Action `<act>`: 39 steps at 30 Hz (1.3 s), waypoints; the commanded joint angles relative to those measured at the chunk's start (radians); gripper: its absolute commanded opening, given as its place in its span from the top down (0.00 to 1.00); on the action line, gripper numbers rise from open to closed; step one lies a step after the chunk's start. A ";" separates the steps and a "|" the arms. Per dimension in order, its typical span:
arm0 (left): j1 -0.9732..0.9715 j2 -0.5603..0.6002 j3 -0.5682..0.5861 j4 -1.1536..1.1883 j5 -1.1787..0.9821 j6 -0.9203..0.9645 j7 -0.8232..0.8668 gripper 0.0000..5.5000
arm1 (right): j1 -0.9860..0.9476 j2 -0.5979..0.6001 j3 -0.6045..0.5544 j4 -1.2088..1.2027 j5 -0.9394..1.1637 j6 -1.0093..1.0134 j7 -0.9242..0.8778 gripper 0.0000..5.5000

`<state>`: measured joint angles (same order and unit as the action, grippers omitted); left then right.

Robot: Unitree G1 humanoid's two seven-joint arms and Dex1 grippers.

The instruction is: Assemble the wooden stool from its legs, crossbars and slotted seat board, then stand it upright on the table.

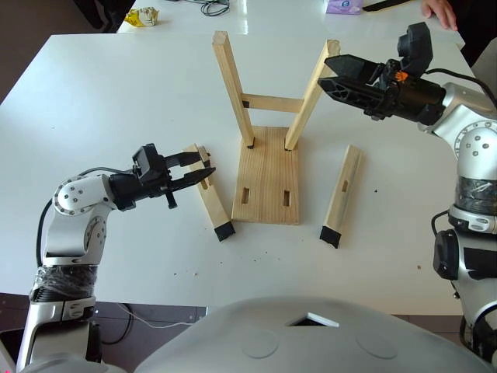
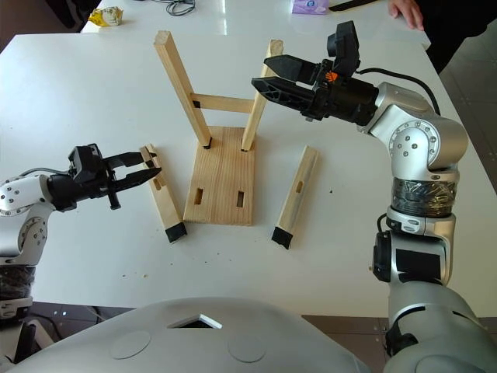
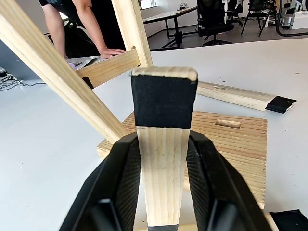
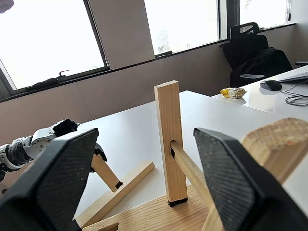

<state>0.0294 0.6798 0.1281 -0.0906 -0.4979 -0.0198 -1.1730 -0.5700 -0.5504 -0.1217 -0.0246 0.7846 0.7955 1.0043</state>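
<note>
**Second crossbar in the left claw, two legs not yet fitted**

Closest to us, the left claw [image 1: 203, 168] is clenched on a short wooden bar with black-taped ends, which we take for the second crossbar [image 3: 161, 159]. Its long axis runs across the fingers and points steeply down. The right wrist view shows it tilted, with the leading tip low over a loose leg [image 1: 211, 200]. We cannot tell whether the two touch.

That loose leg lies flat just beside the board's left edge, long axis running away from us, black cap at the near end and its mortise facing up. The board lies flat mid-tabletop, grain running away from us. The left standing leg [image 1: 233, 85] and right standing leg [image 1: 308, 93] rise from its far slots, splayed apart and joined by the first crossbar [image 1: 272, 102]. Both near slots [image 1: 244, 194] are open. The other loose leg [image 1: 342, 194] lies to the board's right, apart from it, cap also toward us.

We judge the stool about half built, with the job now joining the second pair. The next move calls for lining the taped tip up square with the leg's mortise and pressing it in.

The right claw [image 2: 260, 70] hangs spread wide by the top of the right standing leg, gripping nothing. All of it rests on the white tabletop [image 1: 116, 101].
</note>
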 commanded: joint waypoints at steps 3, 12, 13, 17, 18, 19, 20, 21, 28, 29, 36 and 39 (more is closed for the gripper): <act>0.017 0.016 0.053 0.034 0.000 -0.008 -0.001 0.76 | -0.008 -0.003 -0.006 0.003 0.005 0.006 -0.005 0.34; 0.041 -0.016 0.030 0.018 0.017 -0.029 0.012 0.76 | -0.064 -0.021 0.016 0.062 -0.012 0.005 0.037 0.34; 0.041 -0.019 0.027 0.010 0.017 -0.026 0.014 0.76 | -0.067 -0.023 0.019 0.066 -0.014 0.005 0.041 0.34; 0.035 -0.024 0.021 -0.011 0.015 -0.020 0.024 0.76 | -0.075 -0.033 0.028 0.076 -0.022 0.005 0.061 0.34; 0.040 -0.023 0.023 -0.006 0.016 -0.025 0.023 0.76 | -0.082 -0.035 0.029 0.085 -0.025 0.004 0.064 0.34; 0.047 -0.022 0.025 0.000 0.018 -0.030 0.021 0.76 | -0.089 -0.036 0.030 0.092 -0.028 0.003 0.068 0.34; 0.053 -0.021 0.026 0.008 0.020 -0.036 0.018 0.76 | -0.095 -0.038 0.030 0.100 -0.031 0.003 0.072 0.34; 0.054 -0.021 0.026 0.016 0.022 -0.040 0.016 0.76 | -0.099 -0.040 0.030 0.105 -0.033 0.002 0.075 0.34; 0.064 -0.019 0.027 0.035 0.025 -0.053 0.014 0.76 | -0.117 -0.044 0.044 0.126 -0.041 0.001 0.090 0.34; 0.066 -0.019 0.027 0.043 0.027 -0.056 0.013 0.76 | -0.122 -0.045 0.046 0.131 -0.042 0.002 0.094 0.34; 0.075 -0.023 0.018 0.087 0.039 -0.091 0.011 0.76 | -0.135 -0.044 0.052 0.142 -0.052 0.011 0.108 0.34; 0.055 -0.024 0.008 0.085 0.035 -0.091 0.009 0.76 | -0.133 -0.042 0.053 0.137 -0.050 0.016 0.106 0.34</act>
<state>0.0915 0.6548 0.1502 -0.0152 -0.4826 -0.1166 -1.1579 -0.6843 -0.5848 -0.0755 0.1187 0.7426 0.7979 1.1073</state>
